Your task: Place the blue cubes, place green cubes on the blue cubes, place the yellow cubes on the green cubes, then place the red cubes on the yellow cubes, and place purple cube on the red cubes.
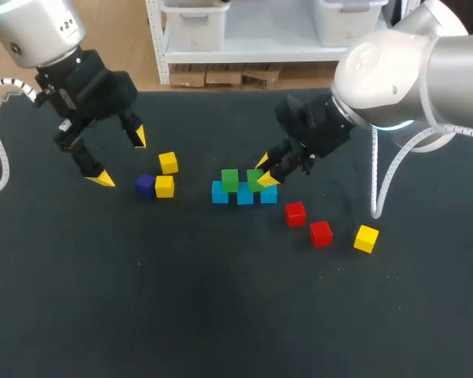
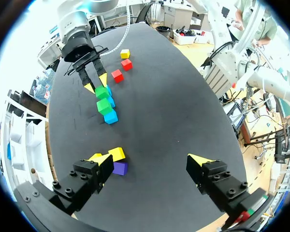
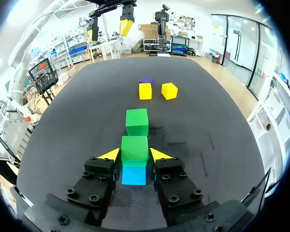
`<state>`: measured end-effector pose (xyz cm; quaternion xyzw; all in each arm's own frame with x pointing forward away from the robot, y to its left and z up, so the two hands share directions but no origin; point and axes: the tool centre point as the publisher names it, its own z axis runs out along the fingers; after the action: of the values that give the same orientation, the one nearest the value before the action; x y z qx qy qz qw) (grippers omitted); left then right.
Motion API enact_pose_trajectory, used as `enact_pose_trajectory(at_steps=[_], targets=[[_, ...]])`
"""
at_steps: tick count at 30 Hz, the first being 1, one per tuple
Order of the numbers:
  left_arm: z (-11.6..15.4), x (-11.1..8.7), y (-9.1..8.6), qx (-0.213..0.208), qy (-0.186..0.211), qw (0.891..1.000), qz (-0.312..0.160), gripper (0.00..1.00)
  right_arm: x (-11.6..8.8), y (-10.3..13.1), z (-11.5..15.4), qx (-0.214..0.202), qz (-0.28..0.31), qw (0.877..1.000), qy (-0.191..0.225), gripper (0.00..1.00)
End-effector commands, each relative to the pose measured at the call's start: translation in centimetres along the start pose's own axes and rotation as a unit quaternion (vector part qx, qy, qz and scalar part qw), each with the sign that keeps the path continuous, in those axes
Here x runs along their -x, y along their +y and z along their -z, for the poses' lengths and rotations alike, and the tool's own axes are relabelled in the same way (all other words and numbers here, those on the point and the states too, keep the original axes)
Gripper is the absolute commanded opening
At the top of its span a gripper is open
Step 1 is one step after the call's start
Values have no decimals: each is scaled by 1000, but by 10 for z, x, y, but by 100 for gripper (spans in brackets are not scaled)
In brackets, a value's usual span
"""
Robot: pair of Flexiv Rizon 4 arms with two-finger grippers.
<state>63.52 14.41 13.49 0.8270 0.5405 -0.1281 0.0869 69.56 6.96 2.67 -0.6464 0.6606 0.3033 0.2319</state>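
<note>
Placement of the second green layer piece, right arm.
Right gripper (image 3: 135, 155) is narrow, pinching the near green cube (image 3: 135, 147) from both sides. The cube rests on the blue row (image 1: 244, 195), with the far green cube (image 3: 137, 122) just ahead on the same row. Judgement: confirm the held cube sits flat and square, open both fingers evenly, then lift straight up so neither tip drags it or bumps its neighbour. Left gripper (image 1: 121, 157) hangs wide and empty, near the purple cube (image 1: 146, 185) and two yellow cubes (image 1: 166, 174). Red cubes (image 1: 307, 224) wait beside the row.
</note>
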Motion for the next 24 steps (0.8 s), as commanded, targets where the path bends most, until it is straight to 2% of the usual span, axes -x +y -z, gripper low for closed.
enact_pose_trajectory(at_steps=[1,7,11,15,24], targets=[[0,-1,1,0,0,1000,-1,100,0,-2,0,1,-1,1000,2,19],[0,-1,1,0,0,1000,-1,100,-1,-2,0,2,-2,1000,2,22],[0,-1,1,0,0,1000,-1,100,-1,-2,-1,3,-1,1000,2,32],[0,-1,1,0,0,1000,-1,100,-1,-2,-1,3,-2,1000,2,36],[0,-1,1,0,0,1000,-1,100,-3,-3,0,2,-3,1000,2,37]])
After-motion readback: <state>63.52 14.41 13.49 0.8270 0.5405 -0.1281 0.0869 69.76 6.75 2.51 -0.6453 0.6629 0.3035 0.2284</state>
